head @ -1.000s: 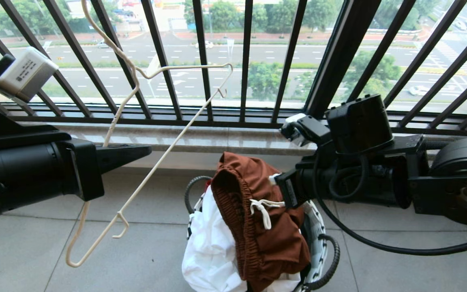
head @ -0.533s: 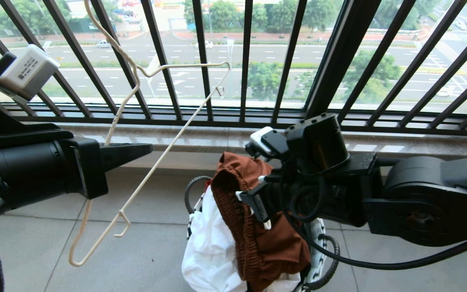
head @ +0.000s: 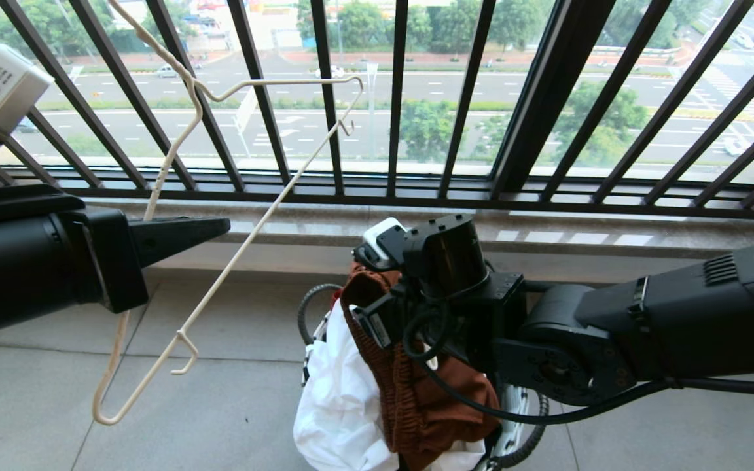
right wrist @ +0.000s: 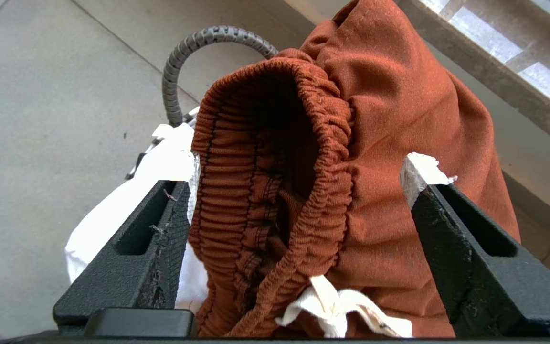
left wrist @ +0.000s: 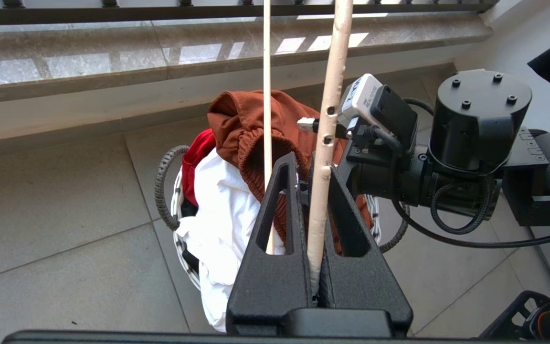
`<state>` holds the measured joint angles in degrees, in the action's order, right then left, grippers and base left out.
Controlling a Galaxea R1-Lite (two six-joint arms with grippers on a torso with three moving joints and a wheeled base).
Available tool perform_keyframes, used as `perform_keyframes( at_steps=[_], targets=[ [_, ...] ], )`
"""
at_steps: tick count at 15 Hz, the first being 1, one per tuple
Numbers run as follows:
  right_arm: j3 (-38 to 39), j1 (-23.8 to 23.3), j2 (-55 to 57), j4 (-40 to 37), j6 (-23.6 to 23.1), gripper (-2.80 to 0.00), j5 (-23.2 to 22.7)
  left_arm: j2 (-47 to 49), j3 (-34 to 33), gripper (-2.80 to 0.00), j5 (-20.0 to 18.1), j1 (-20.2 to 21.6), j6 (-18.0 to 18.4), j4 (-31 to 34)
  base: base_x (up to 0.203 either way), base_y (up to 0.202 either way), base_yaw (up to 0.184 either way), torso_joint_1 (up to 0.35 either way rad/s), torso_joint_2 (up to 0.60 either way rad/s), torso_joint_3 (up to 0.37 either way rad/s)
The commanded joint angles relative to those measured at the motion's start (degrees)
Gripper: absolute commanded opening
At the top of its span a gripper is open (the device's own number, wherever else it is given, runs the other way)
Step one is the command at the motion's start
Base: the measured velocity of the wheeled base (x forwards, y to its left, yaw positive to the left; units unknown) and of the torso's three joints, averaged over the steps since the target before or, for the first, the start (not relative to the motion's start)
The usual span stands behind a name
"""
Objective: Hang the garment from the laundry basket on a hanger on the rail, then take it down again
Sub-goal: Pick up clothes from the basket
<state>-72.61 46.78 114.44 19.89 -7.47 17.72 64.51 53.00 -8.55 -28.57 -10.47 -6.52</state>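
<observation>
The garment (head: 416,405), rust-brown shorts with a gathered waistband and a white drawstring (right wrist: 342,306), stands bunched upright in the laundry basket (head: 516,400) on the floor. My right gripper (right wrist: 299,177) is open and low over it, one finger on each side of the waistband (right wrist: 322,157). In the head view its fingers are hidden behind its own wrist. My left gripper (left wrist: 311,162) is shut on the hanger (head: 266,216), a thin cream wire one. It holds the hanger tilted in the air to the left of the basket. The rail is out of view.
A white cloth (head: 338,405) and a red cloth (left wrist: 198,153) also fill the basket, whose dark cord handle (head: 308,307) loops out at the side. A marble sill (head: 285,229) and the black barred window railing (head: 393,98) stand just behind. Grey floor tiles lie around.
My right gripper has opened and swung down and to the left, over the shorts' waistband. My left gripper, still holding the hanger, has shifted slightly left and up.
</observation>
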Motion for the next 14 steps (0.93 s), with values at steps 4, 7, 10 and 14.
perform_keyframes(
  at_steps=[4, 7, 10, 14],
  targets=[
    [-0.9, -2.3, 2.8, 2.9, -1.6, 0.00, 0.9, -2.0, 0.1, -2.80, -0.2, 0.0, 0.0, -0.1, 0.000, 0.000, 0.000, 0.000, 0.00, 0.000],
    [-1.9, -4.2, 3.6, 3.4, -2.7, 0.00, 0.9, -2.2, 0.1, -2.80, -0.2, 0.0, 0.0, -0.1, 0.000, 0.000, 0.000, 0.000, 0.00, 0.000],
    [-3.4, -5.4, 5.3, 3.4, -2.6, -2.80, 1.4, -2.5, 0.1, -2.80, -0.4, -0.1, 0.0, -0.1, 0.000, 0.000, 0.000, 0.000, 0.00, 0.000],
    [-3.8, -5.6, 4.9, 3.4, -2.4, -2.80, 1.8, -2.5, 0.0, -2.80, -0.6, -0.6, 0.1, 0.0, 0.000, 0.000, 0.000, 0.000, 0.00, 0.000]
  ],
)
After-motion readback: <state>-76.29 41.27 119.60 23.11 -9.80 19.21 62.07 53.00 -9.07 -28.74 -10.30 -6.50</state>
